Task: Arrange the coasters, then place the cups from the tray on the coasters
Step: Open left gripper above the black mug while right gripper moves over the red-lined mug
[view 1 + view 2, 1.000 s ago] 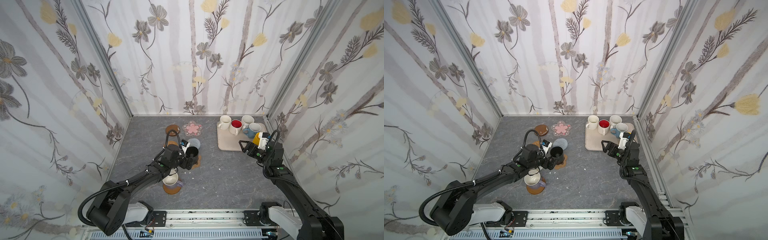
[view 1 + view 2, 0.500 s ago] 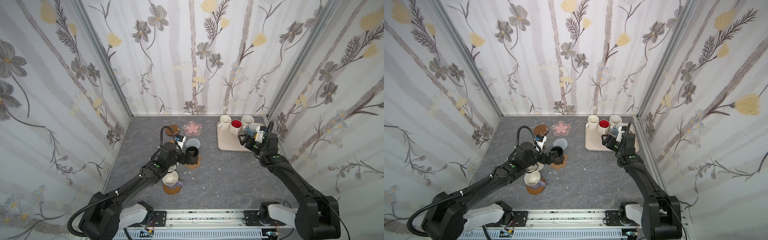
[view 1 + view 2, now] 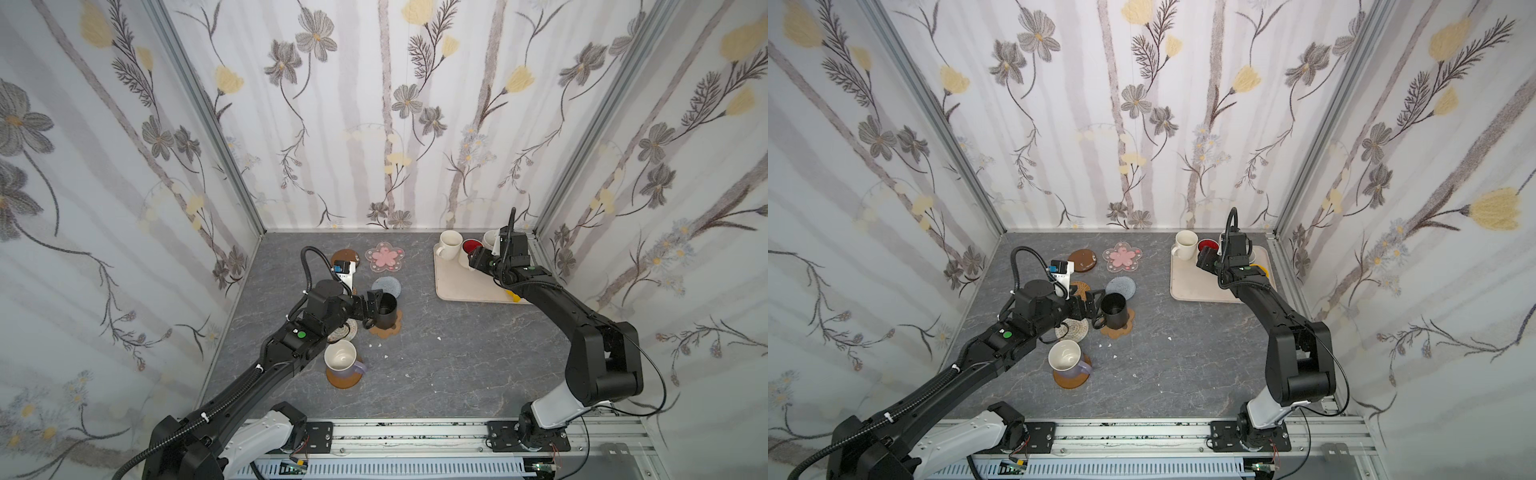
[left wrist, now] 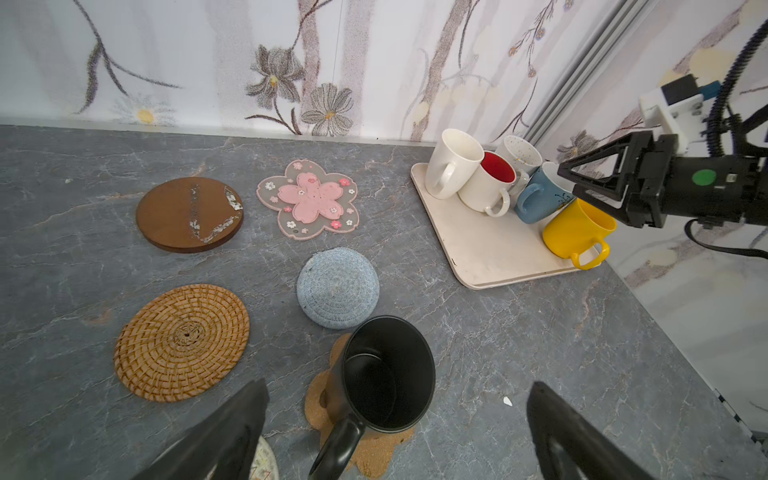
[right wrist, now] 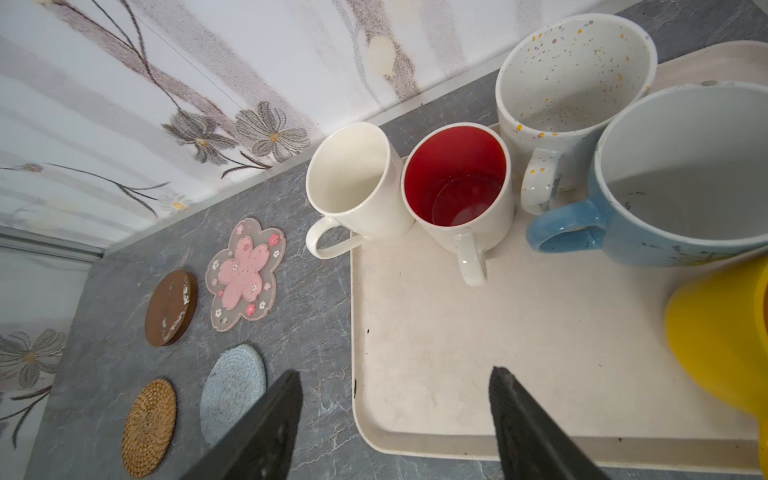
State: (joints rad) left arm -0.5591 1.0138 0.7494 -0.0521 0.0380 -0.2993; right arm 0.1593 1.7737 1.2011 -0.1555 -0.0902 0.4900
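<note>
Table [image 3: 415,374], 12 o'clock = back wall | 2 o'clock: tray [image 3: 465,286], five mugs [image 4: 490,183] along its far and right edges | 12 o'clock: flower mat [image 3: 384,259], far disc [image 3: 344,255] at its 9 | woven mat [image 3: 388,286] at flower mat's 6, rattan mat [image 4: 183,343] at its 9 | middle mug [image 3: 384,311] on paw mat [image 3: 388,330], at woven mat's 6 | second woven mat [image 3: 1073,330] at paw mat's 9 | near mug [image 3: 340,359] on near disc [image 3: 345,380], at paw mat's 7

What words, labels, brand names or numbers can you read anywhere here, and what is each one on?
Nothing here is legible.
Small dark marks on the white camera mount: too small to read.
Dark marks on the light blue mug: too small to tell if writing.
White streaks on the brown disc: scuffs, not letters.
</note>
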